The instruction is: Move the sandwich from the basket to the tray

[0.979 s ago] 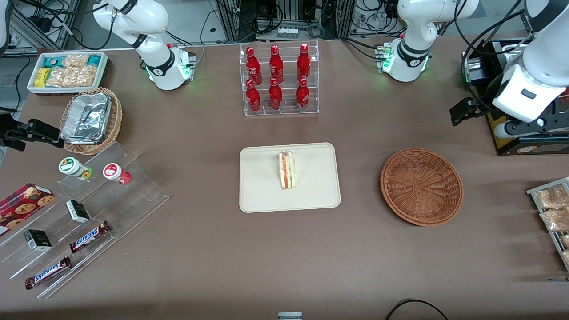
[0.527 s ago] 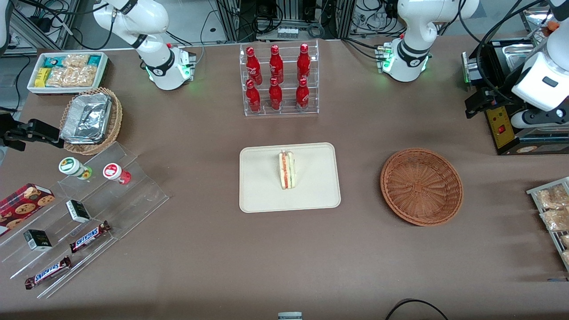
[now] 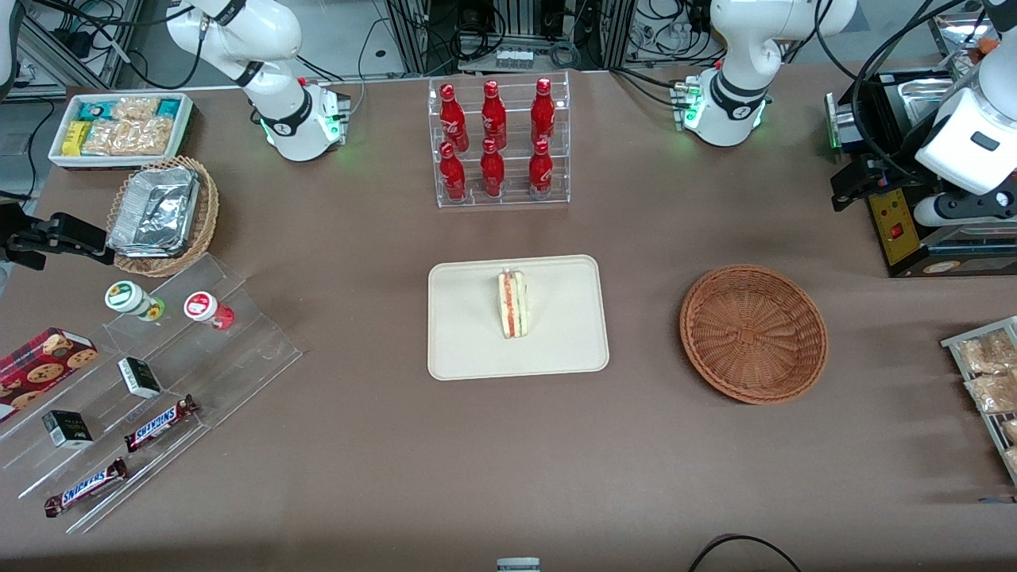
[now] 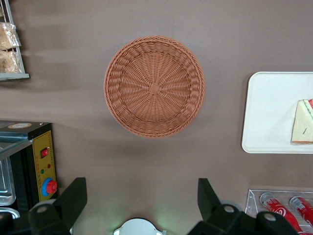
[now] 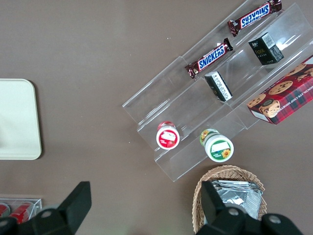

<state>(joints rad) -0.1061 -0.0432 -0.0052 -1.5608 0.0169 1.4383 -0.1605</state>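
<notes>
Sandwich [image 3: 513,303] stood on edge on the tray [image 3: 469,349], roughly at its middle; a triangular wedge of pale bread with red, orange and green stripes along the cut face. In the left wrist view the sandwich [image 4: 303,122] showed its flat pale bread side. Tray was a flat cream-beige rectangle, matte, with rounded corners and a low rim. Basket [image 3: 753,334] was round, shallow, reddish-brown wicker with a radial weave, nothing in it, sitting beside the tray toward the working arm's end of the table, well apart from it.

Left arm's gripper [image 4: 142,203] hung high above the table, up over the black control box [image 3: 898,230] at the working arm's end, farther from the front camera than the basket. Its black fingers [image 4: 73,198] were spread wide, nothing between them.

Clear acrylic rack [image 3: 500,143] held six glossy red bottles with white script, farther from the front camera than the tray. Toward the parked arm's end: clear stepped acrylic stand [image 3: 159,381] with two brown bars [image 3: 159,423] reading "SNICKERS", small black boxes [image 3: 139,376] and two round-lidded cups [image 3: 131,299]; a red box with cookie pictures [image 3: 44,361]; a tan wicker basket with crinkled silver foil containers [image 3: 155,210]; a white bin of snack packets [image 3: 119,127]. Control box had a yellow panel with a red button [image 4: 49,186]. Tabletop [image 3: 357,477] was plain matte brown.
</notes>
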